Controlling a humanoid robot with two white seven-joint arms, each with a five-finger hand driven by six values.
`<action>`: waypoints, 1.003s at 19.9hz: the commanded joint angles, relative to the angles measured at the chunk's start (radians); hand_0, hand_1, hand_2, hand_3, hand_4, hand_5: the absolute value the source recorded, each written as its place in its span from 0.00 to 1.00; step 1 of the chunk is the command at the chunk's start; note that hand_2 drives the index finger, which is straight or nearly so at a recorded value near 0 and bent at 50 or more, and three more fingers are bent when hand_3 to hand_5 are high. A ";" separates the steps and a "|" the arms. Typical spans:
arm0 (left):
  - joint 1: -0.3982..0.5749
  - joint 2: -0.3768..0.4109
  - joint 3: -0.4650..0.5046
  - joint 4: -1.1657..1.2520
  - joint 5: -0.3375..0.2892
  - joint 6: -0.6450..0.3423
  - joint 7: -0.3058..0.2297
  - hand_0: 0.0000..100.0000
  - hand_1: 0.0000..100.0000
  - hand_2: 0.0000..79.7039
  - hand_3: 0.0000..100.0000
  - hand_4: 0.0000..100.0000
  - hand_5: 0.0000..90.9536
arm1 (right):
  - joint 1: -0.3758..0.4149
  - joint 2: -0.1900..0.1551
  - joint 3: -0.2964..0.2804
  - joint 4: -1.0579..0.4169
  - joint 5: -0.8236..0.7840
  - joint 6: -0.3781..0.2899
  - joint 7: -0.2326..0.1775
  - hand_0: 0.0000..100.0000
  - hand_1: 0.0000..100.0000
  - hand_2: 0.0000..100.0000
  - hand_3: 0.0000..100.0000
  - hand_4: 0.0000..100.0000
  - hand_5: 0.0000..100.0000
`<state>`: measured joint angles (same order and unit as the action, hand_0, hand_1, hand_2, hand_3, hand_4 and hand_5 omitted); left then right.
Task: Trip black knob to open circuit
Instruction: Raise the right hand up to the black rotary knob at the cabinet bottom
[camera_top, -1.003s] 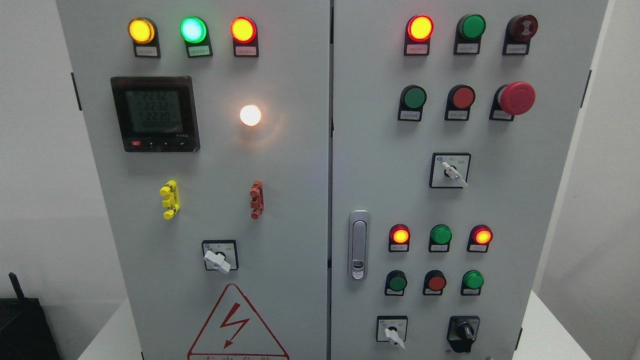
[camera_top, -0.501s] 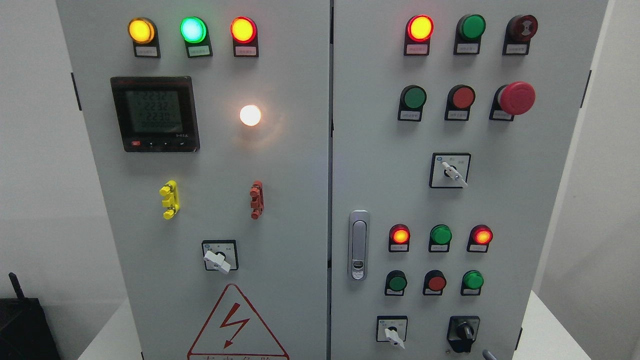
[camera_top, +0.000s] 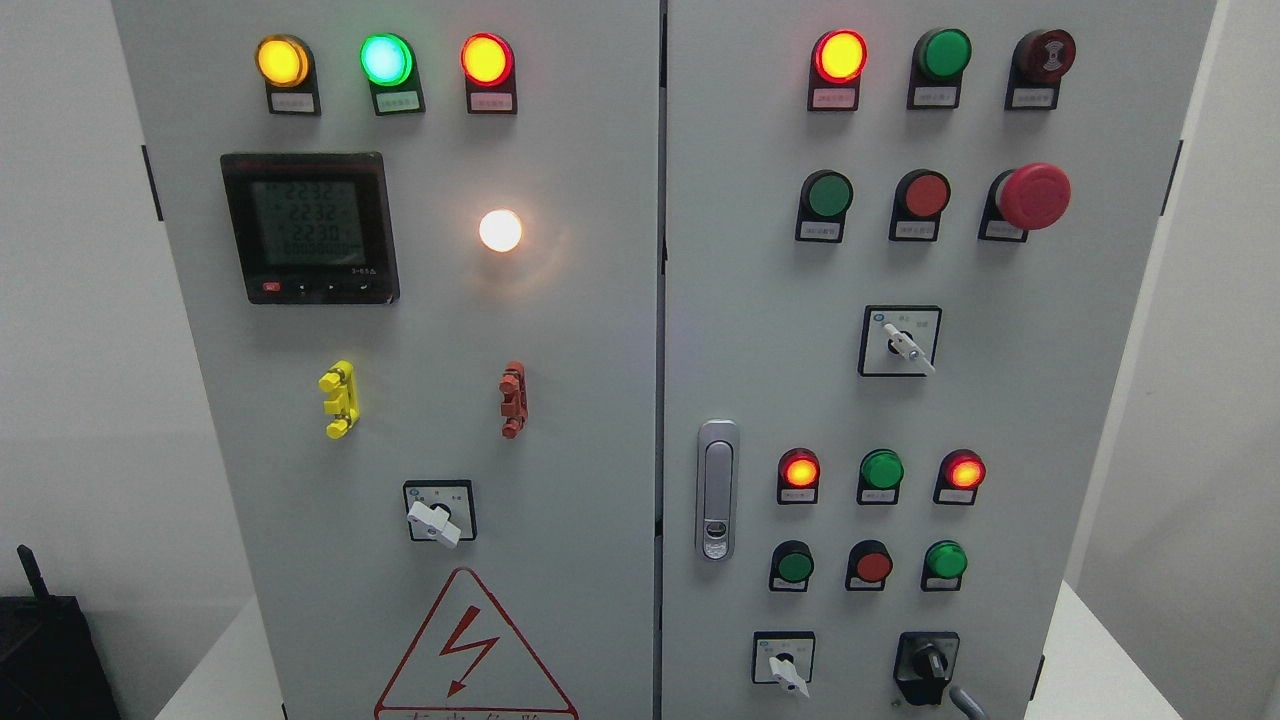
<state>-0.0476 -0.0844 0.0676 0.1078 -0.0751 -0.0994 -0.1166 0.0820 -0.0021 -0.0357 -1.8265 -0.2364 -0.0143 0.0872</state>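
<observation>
Head view faces a grey control cabinet (camera_top: 560, 400) with two doors, filling most of the frame. At the lower left corner a black box with a short antenna (camera_top: 40, 640) sits beside the cabinet. On the left door, a row of lit lamps runs along the top: amber (camera_top: 281, 61), green (camera_top: 386, 59), red (camera_top: 486, 59). Below them a digital meter (camera_top: 310, 227) shows rows of figures, with a glowing white lamp (camera_top: 500, 231) to its right. Lower down are a yellow clip (camera_top: 339, 399), a red-brown clip (camera_top: 513, 399), a white-handled selector switch (camera_top: 437, 514) and a red lightning warning triangle (camera_top: 470, 650) at the bottom edge. Right of the centre seam, a silver door latch (camera_top: 716, 490) sits mid-height. The right door carries lamps and pushbuttons, a red mushroom stop button (camera_top: 1033, 196) at the upper right, and two more white selectors. The black knob (camera_top: 926, 665) sits at the lower right of that door, near the bottom edge. Just right of and below it, a thin grey finger-like tip (camera_top: 962, 702) pokes in from the bottom edge, close to the knob; contact is unclear. Which hand it belongs to, and whether that hand is released or clenched, I cannot tell.
</observation>
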 joint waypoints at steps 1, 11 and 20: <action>0.000 0.000 0.000 -0.025 0.000 0.003 0.000 0.12 0.39 0.00 0.00 0.00 0.00 | -0.014 -0.024 0.004 0.042 -0.001 0.000 0.005 0.00 0.00 0.03 1.00 0.99 0.96; 0.000 0.000 0.000 -0.025 0.000 0.003 0.000 0.12 0.39 0.00 0.00 0.00 0.00 | -0.016 -0.024 0.002 0.035 0.000 -0.001 0.002 0.00 0.00 0.03 1.00 0.99 0.96; 0.000 0.000 0.000 -0.025 0.000 0.003 0.000 0.12 0.39 0.00 0.00 0.00 0.00 | -0.018 -0.030 -0.003 0.029 0.002 -0.001 -0.003 0.00 0.00 0.03 1.00 0.99 0.96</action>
<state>-0.0476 -0.0844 0.0674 0.1078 -0.0751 -0.0968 -0.1166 0.0658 -0.0004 -0.0217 -1.7965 -0.2353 -0.0143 0.0935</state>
